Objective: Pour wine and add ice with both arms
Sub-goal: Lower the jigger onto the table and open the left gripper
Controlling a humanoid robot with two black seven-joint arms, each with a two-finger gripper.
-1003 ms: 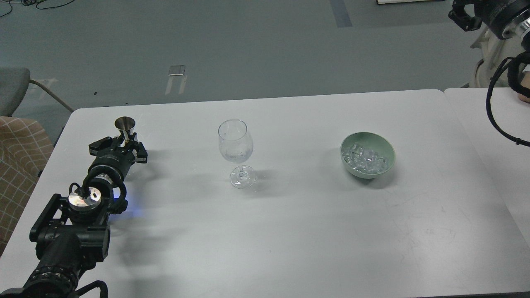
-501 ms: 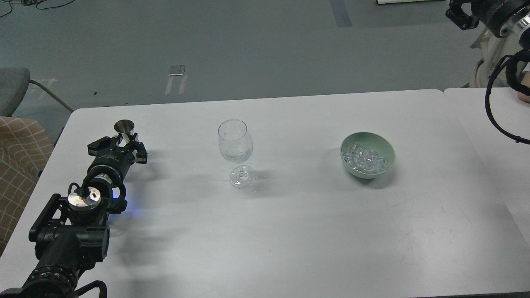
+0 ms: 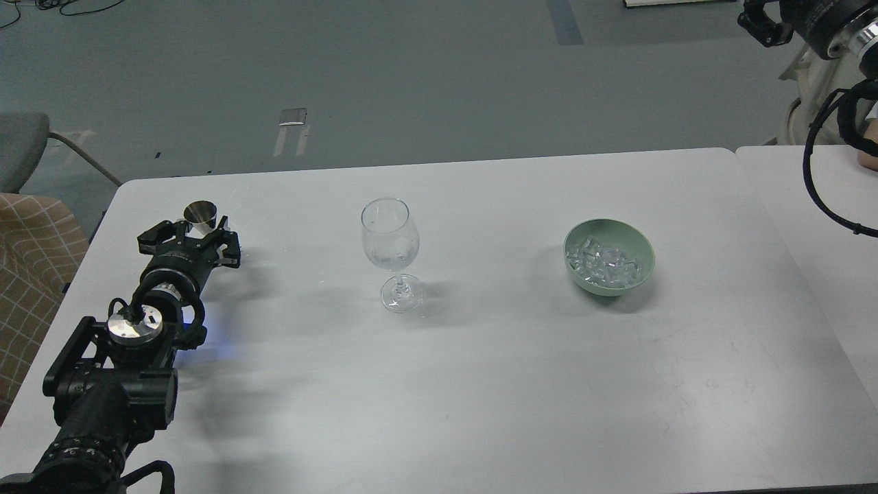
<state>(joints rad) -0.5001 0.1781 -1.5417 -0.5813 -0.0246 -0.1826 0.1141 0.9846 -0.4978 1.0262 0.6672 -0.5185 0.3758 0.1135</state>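
Two things looked awkward: the slick ice (image 3: 607,264), heaped in the green bowl (image 3: 641,248), wanted pinching across flat faces, while the left gripper (image 3: 191,237) sat partly open around the steel jigger (image 3: 201,212); the right gripper's state I cannot tell.

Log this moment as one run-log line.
left gripper: at steel jigger, grasp unclear | right gripper: raised, far right | wine glass: upright, centre | ice: in green bowl
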